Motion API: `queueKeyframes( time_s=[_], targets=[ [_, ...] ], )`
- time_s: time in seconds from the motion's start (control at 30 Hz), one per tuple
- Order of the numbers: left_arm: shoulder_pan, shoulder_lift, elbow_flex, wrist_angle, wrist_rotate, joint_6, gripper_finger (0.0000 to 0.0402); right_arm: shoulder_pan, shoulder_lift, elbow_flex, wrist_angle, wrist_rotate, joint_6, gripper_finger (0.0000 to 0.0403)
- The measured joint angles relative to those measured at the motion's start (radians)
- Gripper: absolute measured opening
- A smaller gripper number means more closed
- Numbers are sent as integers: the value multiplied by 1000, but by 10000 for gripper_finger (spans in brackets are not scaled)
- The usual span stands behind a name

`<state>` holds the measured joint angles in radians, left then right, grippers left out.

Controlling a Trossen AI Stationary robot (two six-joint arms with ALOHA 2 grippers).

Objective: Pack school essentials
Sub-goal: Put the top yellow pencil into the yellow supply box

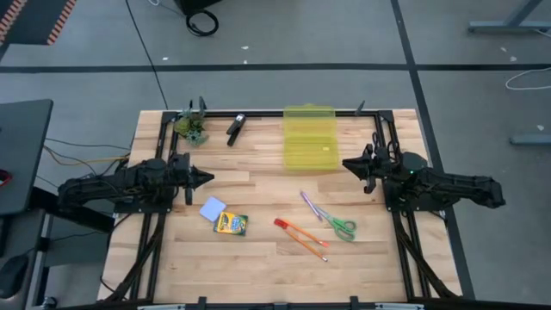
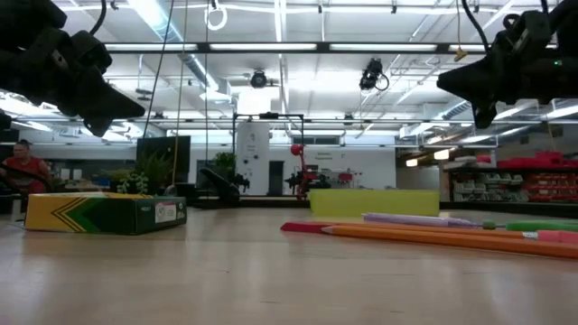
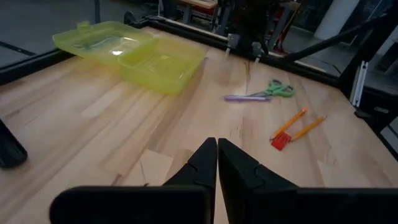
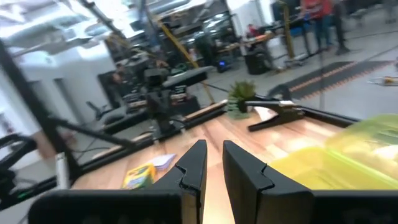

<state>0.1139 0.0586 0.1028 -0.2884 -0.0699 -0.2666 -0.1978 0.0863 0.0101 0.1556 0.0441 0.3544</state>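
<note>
The stationery lies flat on the wooden table. A light-blue square pad [image 1: 212, 208] touches the yellow-green crayon box [image 1: 231, 225]. To their right lie a tiny red piece [image 1: 280, 223], orange-red pencils [image 1: 303, 238], a purple pen [image 1: 310, 205] and green-handled scissors [image 1: 337, 226]. An open translucent yellow case [image 1: 310, 138] rests near the far edge. My left gripper [image 1: 209, 178] hovers shut above the table's left side, pointing right. My right gripper [image 1: 347, 164] hovers beside the case's right edge, pointing left, with a narrow gap between its fingers [image 4: 214, 155].
A black stapler [image 1: 235, 127] and a small green clump [image 1: 192, 127] lie at the far edge, left of the case. A black frame rail [image 1: 258, 112] borders the table. Bare wood lies between the two grippers. A person in red [image 2: 25, 169] sits far behind the table.
</note>
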Motion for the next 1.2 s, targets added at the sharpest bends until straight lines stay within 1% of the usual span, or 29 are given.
queueKeyframes(
  time_s=[0.07,0.2,0.37,0.47,0.57,0.7,0.87,1.07,1.2],
  targets=[
    [0,0,0,12,-17,19,17,0,28,0,27,22,6,59],
    [0,0,0,67,-64,90,17,0,107,0,81,24,59,59],
    [0,0,0,97,-168,198,15,0,231,0,109,25,133,59],
    [0,0,-1,87,-219,209,11,4,316,16,113,7,147,59],
    [0,1,-25,115,-225,224,11,37,399,63,114,-1,127,59],
    [0,22,-28,130,-222,222,17,100,499,148,115,0,54,59],
    [0,19,-28,132,-222,218,19,158,608,252,69,51,-13,59],
    [0,20,-32,162,-222,143,12,184,682,328,51,60,-40,59],
    [0,20,-32,186,-223,130,18,203,709,365,30,60,-41,59]
  ],
)
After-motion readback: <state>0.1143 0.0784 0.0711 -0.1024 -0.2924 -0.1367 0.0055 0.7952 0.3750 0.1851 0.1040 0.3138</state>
